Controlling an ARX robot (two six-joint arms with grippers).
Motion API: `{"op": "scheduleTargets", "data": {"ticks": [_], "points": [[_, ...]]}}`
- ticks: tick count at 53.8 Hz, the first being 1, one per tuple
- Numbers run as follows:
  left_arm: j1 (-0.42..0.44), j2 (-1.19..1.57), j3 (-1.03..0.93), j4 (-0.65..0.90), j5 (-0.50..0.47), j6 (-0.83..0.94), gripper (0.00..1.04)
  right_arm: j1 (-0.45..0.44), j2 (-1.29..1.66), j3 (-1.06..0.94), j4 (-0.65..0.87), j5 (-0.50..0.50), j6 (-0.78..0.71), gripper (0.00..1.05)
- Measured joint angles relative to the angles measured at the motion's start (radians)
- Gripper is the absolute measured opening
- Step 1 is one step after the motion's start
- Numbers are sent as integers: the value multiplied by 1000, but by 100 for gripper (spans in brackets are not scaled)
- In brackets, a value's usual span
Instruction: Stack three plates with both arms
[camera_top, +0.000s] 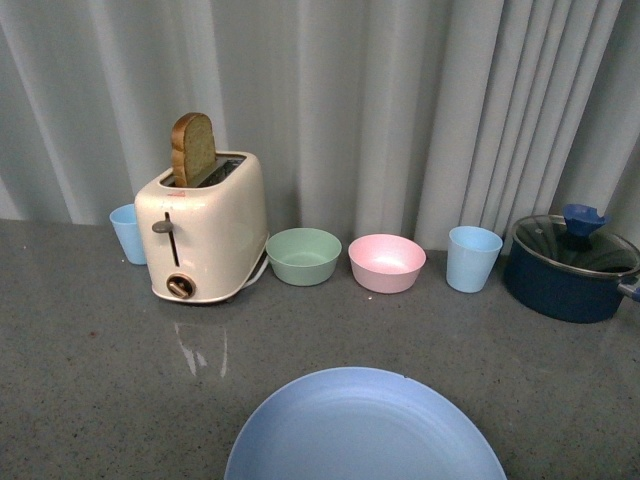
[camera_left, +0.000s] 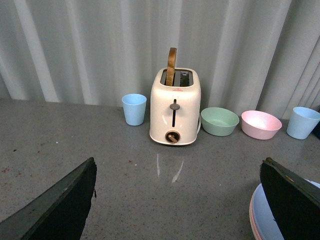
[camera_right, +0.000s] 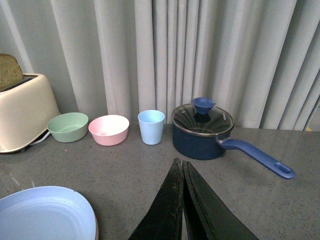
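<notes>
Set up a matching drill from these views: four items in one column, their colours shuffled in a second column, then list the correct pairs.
Column one:
1. top plate
2. toaster
3. saucepan
4. bowl beside the toaster

Column two:
A. dark blue
B. green
C. light blue
D. cream

Pairs: 1-C, 2-D, 3-A, 4-B

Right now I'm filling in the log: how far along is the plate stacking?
It looks nearly or fully done. The light blue plate lies on top of a stack; the left wrist view shows a pink rim under it, and the right wrist view hints at another edge. I can't confirm the beige plate. Nothing is in hand: the left gripper has its jaws wide apart, the right gripper is shut and empty. At most a check remains.
</notes>
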Motion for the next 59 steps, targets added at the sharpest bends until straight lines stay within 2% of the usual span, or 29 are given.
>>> {"op": "scheduleTargets", "data": {"ticks": [25,30,41,47,54,59], "points": [[0,0,0,0,0,0,98,0,-127,0,-126,0,0,3],[0,0,0,0,-1,0,98,0,-266,0,-296,-2,-1,3],[0,0,0,0,0,0,98,0,-298,0,-304,-2,-2,4],[0,-1,0,0,0,0,98,0,-298,0,-304,-2,-2,22],[0,0,0,0,0,0,98,0,-298,0,-304,-2,-2,56],[0,0,0,0,0,0,98,0,-298,0,-304,-2,-2,72]]}}
